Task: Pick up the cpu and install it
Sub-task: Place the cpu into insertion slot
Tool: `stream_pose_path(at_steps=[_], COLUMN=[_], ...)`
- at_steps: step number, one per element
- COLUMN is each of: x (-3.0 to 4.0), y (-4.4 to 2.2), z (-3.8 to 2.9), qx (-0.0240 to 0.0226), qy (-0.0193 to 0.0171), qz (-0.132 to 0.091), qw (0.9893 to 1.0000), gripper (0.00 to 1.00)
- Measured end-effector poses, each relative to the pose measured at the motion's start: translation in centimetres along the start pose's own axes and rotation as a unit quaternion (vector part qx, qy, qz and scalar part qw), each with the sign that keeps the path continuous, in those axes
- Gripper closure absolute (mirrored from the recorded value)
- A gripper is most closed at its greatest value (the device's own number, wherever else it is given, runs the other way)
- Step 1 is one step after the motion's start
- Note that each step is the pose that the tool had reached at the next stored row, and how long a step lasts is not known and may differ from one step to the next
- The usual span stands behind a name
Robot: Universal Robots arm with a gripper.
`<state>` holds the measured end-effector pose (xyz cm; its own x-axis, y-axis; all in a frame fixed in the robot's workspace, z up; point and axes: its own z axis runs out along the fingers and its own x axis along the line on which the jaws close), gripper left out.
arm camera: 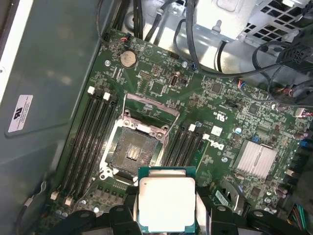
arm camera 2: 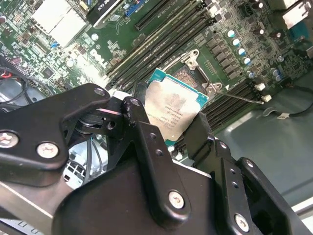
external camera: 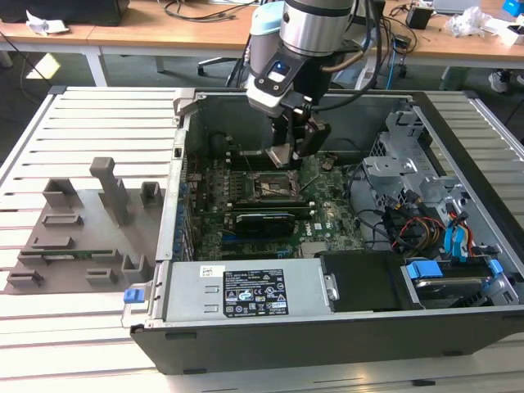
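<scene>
Grey part-holder tray [external camera: 78,233] well off to exterior view's left of gripper [external camera: 290,152]. Fingers [arm camera 2: 146,142] clamped on cpu [arm camera: 166,203] edges, chip held above open socket [arm camera: 131,149], not seated. Risk: tilt or offset at set-down would damage socket. Cables [external camera: 409,225], drive cage [external camera: 401,164] to gripper's right in that view, apart.

Arm [external camera: 315,29] angled downward, end effector [external camera: 293,152] vertical, fingers [arm camera 2: 146,142] clamped on cpu [arm camera: 166,203].
</scene>
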<state>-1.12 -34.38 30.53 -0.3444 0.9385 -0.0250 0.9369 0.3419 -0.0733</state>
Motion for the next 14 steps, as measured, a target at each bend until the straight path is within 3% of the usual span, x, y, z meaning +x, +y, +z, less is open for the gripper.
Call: stream_pose_path(at_steps=[14], x=[0.0], y=[0.0], z=[0.02], qx=[0.001], qy=[0.0028], qz=[0.038], qw=[0.9993], gripper=[0.45])
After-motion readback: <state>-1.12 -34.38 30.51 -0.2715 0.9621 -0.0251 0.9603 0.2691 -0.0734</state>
